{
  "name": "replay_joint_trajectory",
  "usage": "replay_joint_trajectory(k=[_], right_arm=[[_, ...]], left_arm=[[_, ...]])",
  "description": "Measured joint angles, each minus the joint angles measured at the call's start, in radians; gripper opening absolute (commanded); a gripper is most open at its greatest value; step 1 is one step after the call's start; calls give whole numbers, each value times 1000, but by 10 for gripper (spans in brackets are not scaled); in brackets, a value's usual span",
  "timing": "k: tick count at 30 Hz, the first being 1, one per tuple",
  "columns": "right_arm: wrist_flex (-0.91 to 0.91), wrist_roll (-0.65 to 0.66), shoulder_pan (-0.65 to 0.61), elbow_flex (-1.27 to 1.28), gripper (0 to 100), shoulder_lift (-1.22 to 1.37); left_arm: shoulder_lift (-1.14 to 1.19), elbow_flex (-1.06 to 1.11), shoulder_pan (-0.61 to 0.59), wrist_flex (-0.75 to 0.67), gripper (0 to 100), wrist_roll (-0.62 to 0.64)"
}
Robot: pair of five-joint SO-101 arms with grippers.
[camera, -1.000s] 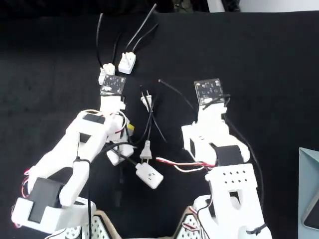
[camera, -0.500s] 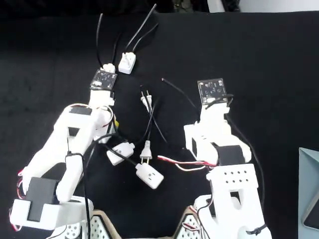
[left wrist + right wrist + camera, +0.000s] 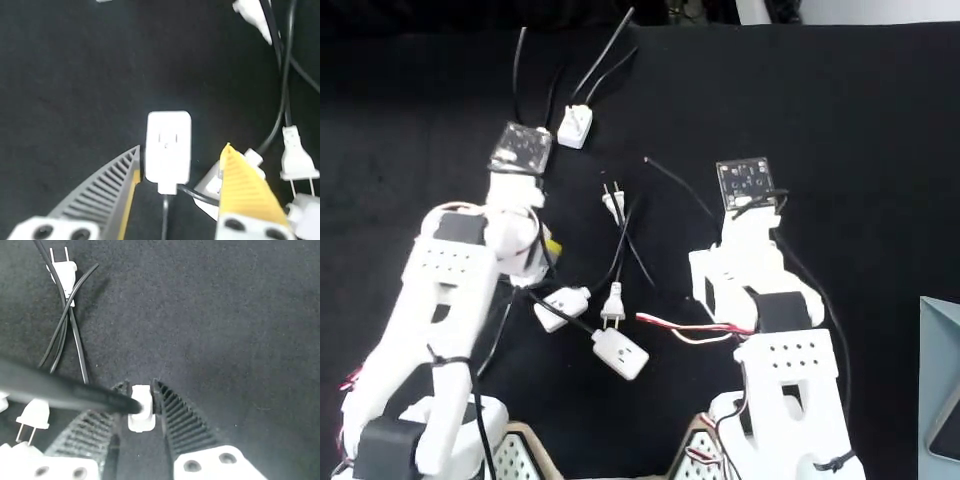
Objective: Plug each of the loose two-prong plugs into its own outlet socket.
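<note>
In the left wrist view a white outlet socket (image 3: 168,147) lies face up on the black cloth, its cable running back toward the camera. My left gripper (image 3: 182,148) is open around it, and the yellow finger (image 3: 245,185) stands apart from it. My right gripper (image 3: 140,386) is shut on a small white plug (image 3: 140,407) whose black cable leads off sideways; its prongs are hidden. Two loose two-prong plugs lie between the arms, one farther out (image 3: 612,203) and one nearer (image 3: 612,303). Other sockets (image 3: 560,306) sit at the back (image 3: 575,127), by the left arm and near the front (image 3: 620,352).
Black cables (image 3: 625,245) cross the cloth between the two arms and end on it. A grey-blue box (image 3: 942,380) stands at the right edge. The right arm (image 3: 750,270) stands over the middle right of the table.
The left arm has risen and swung to the left, uncovering the socket beside it and hiding one at the back. The right arm shifted only slightly, its grip unchanged.
</note>
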Motion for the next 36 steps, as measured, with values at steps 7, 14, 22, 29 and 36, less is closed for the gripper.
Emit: replay_joint_trajectory(k=[7,14,22,29,36], right_arm=[[0,0,-17,0,12,0],[0,0,-17,0,12,0],[0,0,-21,0,12,0],[0,0,-20,0,12,0],[0,0,-20,0,12,0]], left_arm=[[107,107,21,-180,207,-3],[252,57,15,-235,173,-6],[287,15,-69,-221,177,-49],[290,6,-183,-215,178,-86],[293,-32,-281,-215,178,-84]])
